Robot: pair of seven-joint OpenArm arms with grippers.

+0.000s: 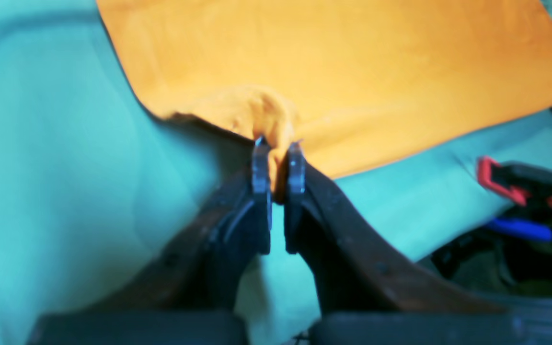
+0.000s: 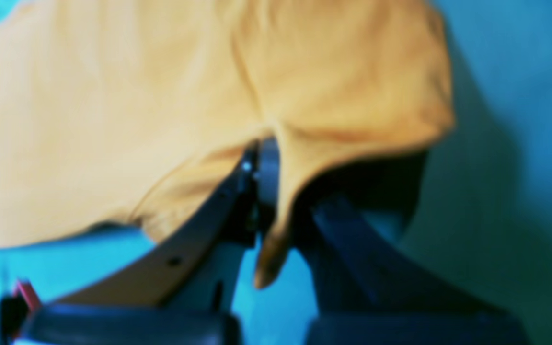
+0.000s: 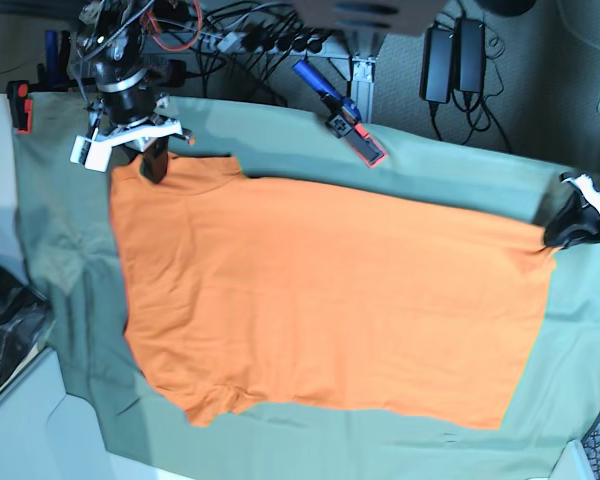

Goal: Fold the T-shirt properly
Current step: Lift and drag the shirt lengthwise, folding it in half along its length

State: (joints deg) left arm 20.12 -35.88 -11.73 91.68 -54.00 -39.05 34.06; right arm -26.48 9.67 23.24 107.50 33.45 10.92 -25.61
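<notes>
Now both fingers are pinching the shirt [image 3: 320, 300] edge: left gripper [image 1: 278, 143] far-right hem, right gripper [image 2: 269, 158] far-left shoulder; lifting together toward near edge looks next.

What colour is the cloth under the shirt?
Sage green cloth, clearest in the base view.

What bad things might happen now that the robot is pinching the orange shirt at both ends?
1. The left end effector grips only a small bunch of the T-shirt at its edge, so the fabric may slip out.
2. The right end effector also pinches a thin fold near a corner; uneven pulling could crease the shirt.
3. Dragging might bunch up the green cloth underneath.
</notes>
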